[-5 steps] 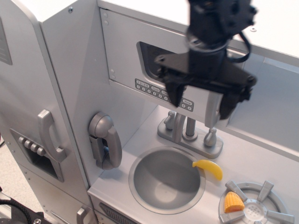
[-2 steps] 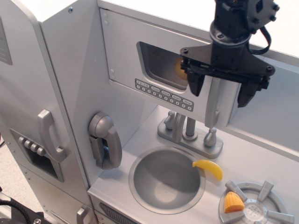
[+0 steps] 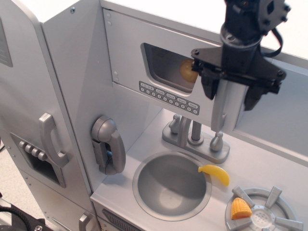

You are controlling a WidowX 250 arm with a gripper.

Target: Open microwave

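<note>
Barely started: the microwave (image 3: 166, 77) door looks flush with its box, no gap visible, so opening is all still to do. Gripper (image 3: 232, 96) is up at the handle (image 3: 222, 108), claw spread, one finger (image 3: 210, 86) left of the handle's top and the other (image 3: 253, 96) to its right, so the handle sits between them. Can't tell if either finger touches it; nothing is pinched yet. Judging from this, what's left is closing on the handle and pulling the door out.

Microwave sits upper middle of the toy kitchen, above the sink (image 3: 171, 185) and faucet (image 3: 195, 134), right of the fridge door (image 3: 29, 110). Grey flat door, dark rounded window with something yellow (image 3: 187, 70) behind it, button strip (image 3: 168, 97) under the window, long silver vertical handle along the right edge. Hinge side looks like the left, by the screws there. A banana (image 3: 215, 174) lies at the sink rim, corn (image 3: 240, 209) on the burner.
</note>
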